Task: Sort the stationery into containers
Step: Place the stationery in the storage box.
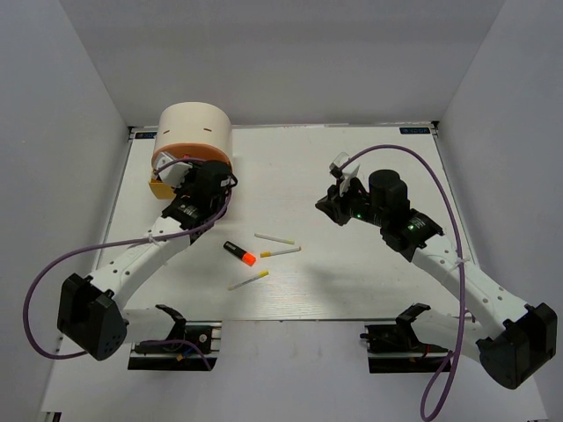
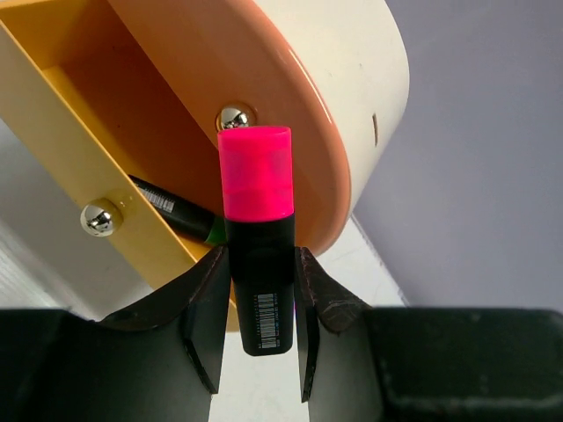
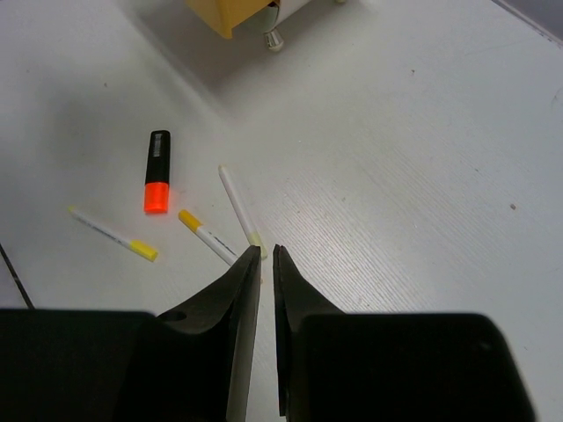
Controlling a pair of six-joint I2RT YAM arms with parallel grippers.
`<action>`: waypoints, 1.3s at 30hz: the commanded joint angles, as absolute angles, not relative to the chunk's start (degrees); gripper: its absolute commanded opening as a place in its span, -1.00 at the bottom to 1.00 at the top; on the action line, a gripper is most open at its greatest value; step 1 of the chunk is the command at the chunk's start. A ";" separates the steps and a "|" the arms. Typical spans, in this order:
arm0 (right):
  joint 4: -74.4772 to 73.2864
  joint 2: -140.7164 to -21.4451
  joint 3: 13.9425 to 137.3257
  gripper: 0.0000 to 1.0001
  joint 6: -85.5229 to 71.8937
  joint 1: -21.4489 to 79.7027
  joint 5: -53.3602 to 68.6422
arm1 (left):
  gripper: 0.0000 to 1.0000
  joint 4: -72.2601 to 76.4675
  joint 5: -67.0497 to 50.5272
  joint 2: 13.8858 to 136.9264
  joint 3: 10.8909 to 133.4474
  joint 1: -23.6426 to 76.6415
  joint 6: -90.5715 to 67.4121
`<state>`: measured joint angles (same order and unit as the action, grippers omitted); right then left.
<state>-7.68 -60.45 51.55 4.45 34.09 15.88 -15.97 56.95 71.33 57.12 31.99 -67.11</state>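
Organiser (image 1: 193,132) stands at ten o'clock on counter (image 1: 352,281), yellow drawer (image 2: 79,132) open, green highlighter (image 2: 171,209) inside. Left fingers (image 2: 207,321) clamp pink highlighter (image 2: 257,229). Orange highlighter (image 1: 239,253) and three sticks (image 1: 280,251) lie centre. Right fingers (image 3: 242,299), nearly closed, hold nothing.

Drawer (image 2: 53,132) open, green highlighter (image 2: 171,208) lying inside; organiser (image 2: 264,79) face close beside opening.

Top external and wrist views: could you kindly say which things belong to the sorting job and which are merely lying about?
Job: pink highlighter, gripped; green highlighter in the open drawer; orange highlighter; three yellow-tipped sticks; organiser.
Lying about: purple cables only.
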 commanded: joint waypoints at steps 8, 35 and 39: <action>-5.27 -59.68 51.42 -0.66 4.13 33.75 16.79 | -0.74 -11.24 60.56 74.88 56.68 29.01 -77.25; -5.27 -59.50 51.24 -0.66 4.04 33.58 17.23 | 0.23 -17.13 58.45 79.19 59.94 26.28 -81.30; -5.54 -59.50 51.24 -0.66 3.87 33.66 17.23 | 0.29 -18.28 57.93 78.66 61.17 26.28 -81.30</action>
<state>-7.51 -60.45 51.53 4.45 33.80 16.69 -16.14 57.56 80.31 58.28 26.46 -80.27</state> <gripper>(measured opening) 0.169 0.641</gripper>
